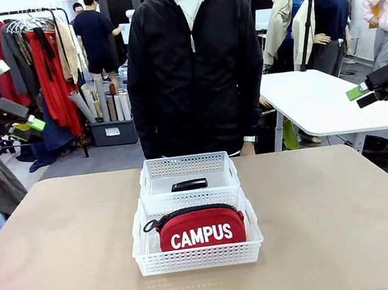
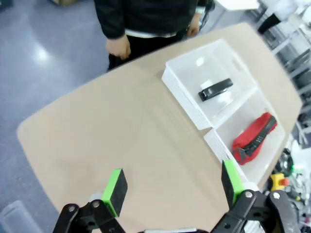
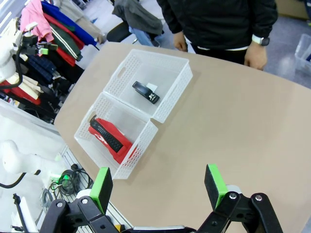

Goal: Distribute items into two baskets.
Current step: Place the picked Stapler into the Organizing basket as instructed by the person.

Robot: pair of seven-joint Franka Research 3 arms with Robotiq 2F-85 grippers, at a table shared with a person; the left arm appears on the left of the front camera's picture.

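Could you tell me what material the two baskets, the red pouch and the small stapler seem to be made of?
Near basket and far basket: seemingly moulded plastic, white and slightly translucent, with lattice walls. Red pouch: probably fabric, matte, with printed white letters and a black zip. Stapler: black with a mild sheen, plastic or painted metal; too small to tell.

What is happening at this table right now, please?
Nothing is being handled at this moment. The red pouch lies in the near basket, and the black stapler lies in the far basket; the two baskets touch end to end. The left gripper and the right gripper are open and empty, above the table. A person stands at the far side, hands down.
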